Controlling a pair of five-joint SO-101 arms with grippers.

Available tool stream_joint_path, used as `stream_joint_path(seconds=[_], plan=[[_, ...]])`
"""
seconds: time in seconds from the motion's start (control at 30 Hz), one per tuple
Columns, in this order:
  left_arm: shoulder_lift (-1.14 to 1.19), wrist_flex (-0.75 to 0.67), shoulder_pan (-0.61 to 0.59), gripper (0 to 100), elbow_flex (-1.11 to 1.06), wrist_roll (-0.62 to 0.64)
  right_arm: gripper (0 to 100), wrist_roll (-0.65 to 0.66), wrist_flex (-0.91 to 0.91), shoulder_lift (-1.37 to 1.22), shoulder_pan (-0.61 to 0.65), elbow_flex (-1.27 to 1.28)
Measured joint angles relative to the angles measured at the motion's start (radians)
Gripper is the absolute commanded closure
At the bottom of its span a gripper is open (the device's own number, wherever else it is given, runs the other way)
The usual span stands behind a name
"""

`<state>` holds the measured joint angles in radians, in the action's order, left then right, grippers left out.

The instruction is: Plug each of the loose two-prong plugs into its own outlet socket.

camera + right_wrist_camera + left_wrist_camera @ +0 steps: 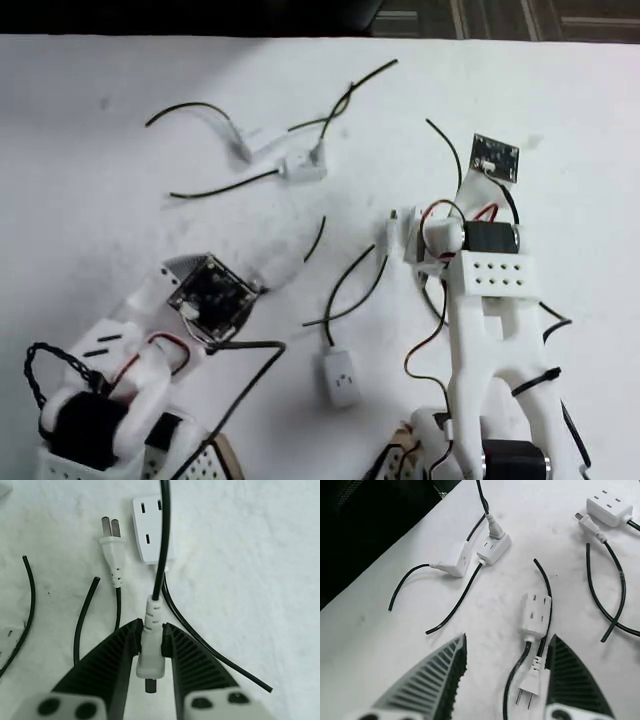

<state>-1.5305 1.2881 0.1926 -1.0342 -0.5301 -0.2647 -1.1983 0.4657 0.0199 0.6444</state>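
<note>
My right gripper (150, 630) is shut on a white two-prong plug (150, 652), whose black cord runs away over a white outlet socket (152, 530). A loose plug (112, 545) lies beside that socket, prongs pointing away. My left gripper (508, 637) hangs open above the table. A second loose plug (530, 682) lies by its right finger (570, 680), and another socket (536, 612) is just beyond. Farther off lie two sockets (457, 560) (494, 549); the second has a plug (495, 530) seated in it.
Short black cords curl across the white table (120, 200). One more socket (340, 375) lies between the two arms near the front. The right arm (490, 330) stands at the right and the left arm (130, 380) at the front left. A dark edge borders the table's far side.
</note>
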Motion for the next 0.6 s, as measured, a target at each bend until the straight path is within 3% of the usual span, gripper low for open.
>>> stream_joint_path(seconds=[0.47, 0.6], plan=[[0.017, -0.210, -0.144, 77, -0.227, -0.031, 98.1, 0.000, 0.000, 0.000, 0.000, 0.000], [0.198, -0.284, -0.144, 77, -0.212, -0.034, 98.1, 0.000, 0.000, 0.000, 0.000, 0.000]])
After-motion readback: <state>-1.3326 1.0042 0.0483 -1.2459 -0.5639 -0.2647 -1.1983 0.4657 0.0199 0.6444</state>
